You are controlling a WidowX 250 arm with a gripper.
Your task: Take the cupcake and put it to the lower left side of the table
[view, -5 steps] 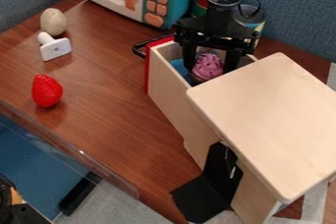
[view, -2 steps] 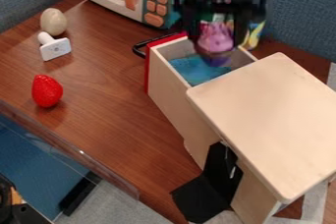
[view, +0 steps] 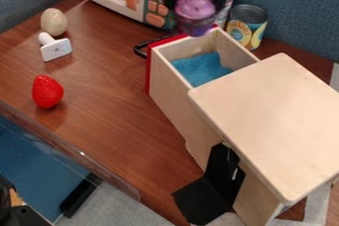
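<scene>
Nearest my camera, a clear guard (view: 76,153) runs along the edge of the bench (view: 119,131). If I aim too low at the lower left, the cupcake's base could strike it, or the cupcake could tip over the edge on release.

Just in from that edge, the strawberry (view: 47,92) stands close to where I'd want to set down. Coming in wide could send it rolling; I'd favour the bare wood nearer me and to its right. The white stamp-like piece (view: 55,50) and the egg (view: 54,22), farther up the left side, are hazards if I swing across low.

Beyond lies the open drawer (view: 167,88) with its blue cloth (view: 202,69). My jaws hold the cupcake (view: 195,8) upright above its far end, by the black handle (view: 141,48). I can't judge clearance there, so dropping early could snag the handle. Behind, the toy microwave (view: 106,1) could catch my wrist if I drift back.
</scene>
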